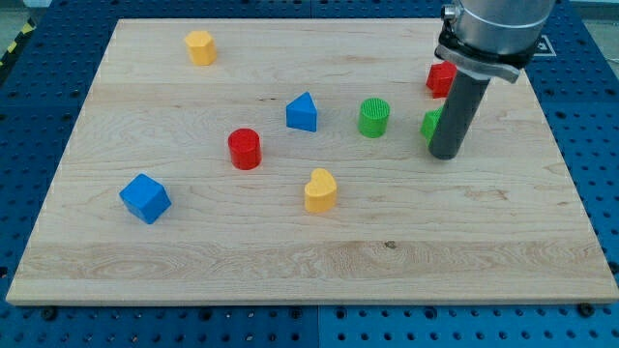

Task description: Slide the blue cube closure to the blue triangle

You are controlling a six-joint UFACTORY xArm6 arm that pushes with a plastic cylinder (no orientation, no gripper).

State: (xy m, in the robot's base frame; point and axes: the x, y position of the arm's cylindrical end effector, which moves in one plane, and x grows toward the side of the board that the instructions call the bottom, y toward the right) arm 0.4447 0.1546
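The blue cube (145, 198) sits near the view's left edge of the wooden board, low down. The blue triangle (302, 113) stands near the board's middle, up and to the right of the cube. A red cylinder (245, 149) lies between them. My tip (444, 155) rests on the board at the view's right, far from both blue blocks. It stands right next to a green block (430, 124), which the rod partly hides.
A green cylinder (373, 118) stands right of the blue triangle. A yellow heart-shaped block (320, 190) lies below the triangle. A yellow block (200, 46) is at the top left. A red block (441, 78) is partly hidden behind the rod.
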